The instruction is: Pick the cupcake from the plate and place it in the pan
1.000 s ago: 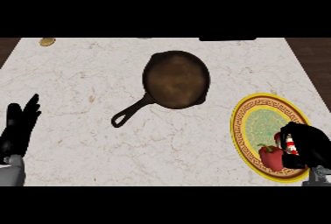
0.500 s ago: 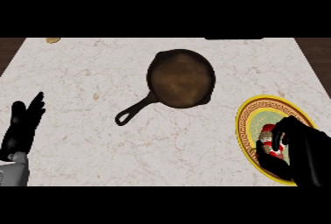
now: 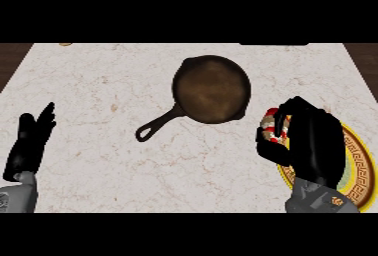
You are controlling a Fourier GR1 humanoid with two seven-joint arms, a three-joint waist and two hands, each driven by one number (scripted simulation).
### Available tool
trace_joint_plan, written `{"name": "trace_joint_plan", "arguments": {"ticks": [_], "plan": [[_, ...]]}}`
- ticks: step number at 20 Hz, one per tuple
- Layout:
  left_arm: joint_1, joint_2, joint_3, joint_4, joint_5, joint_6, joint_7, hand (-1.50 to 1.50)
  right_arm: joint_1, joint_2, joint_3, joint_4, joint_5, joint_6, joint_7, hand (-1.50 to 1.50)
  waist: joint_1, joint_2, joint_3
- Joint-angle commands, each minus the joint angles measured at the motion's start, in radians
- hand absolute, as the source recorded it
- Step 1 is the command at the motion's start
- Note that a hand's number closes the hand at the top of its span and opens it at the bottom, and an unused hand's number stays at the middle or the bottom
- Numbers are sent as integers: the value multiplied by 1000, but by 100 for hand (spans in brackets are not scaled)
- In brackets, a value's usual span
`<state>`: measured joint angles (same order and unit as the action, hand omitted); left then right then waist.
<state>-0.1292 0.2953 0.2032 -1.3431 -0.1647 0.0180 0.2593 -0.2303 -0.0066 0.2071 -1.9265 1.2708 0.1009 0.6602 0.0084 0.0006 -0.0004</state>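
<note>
Most of the cupcake (image 3: 275, 128) is hidden inside the right hand (image 3: 306, 145), whose fingers curl around it; only red, white and brown patches show, so its orientation cannot be made out. It is held just right of the pan (image 3: 212, 89), above the table (image 3: 96, 80). That hand covers much of the yellow plate (image 3: 358, 165), which the picture's right edge cuts off. Pan's handle points toward the lower left. Left hand (image 3: 31, 142) rests open at left.

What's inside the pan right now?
Nothing shows inside the pan; only its bare brown bottom is visible. The cupcake is in the right hand, beside the pan's rim and largely covered by the fingers.
</note>
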Motion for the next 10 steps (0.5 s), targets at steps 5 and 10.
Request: {"name": "trace_joint_plan", "arguments": {"ticks": [5,10], "plan": [[-42,3,-6,-5,12,-28,38,0,-365,7,-158,466,-185,-217,11,150,21,7,1],[9,-1,2,-3,1,-18,-29,0,-457,7,-151,776,-245,-426,-40,150,17,5,1]]}}
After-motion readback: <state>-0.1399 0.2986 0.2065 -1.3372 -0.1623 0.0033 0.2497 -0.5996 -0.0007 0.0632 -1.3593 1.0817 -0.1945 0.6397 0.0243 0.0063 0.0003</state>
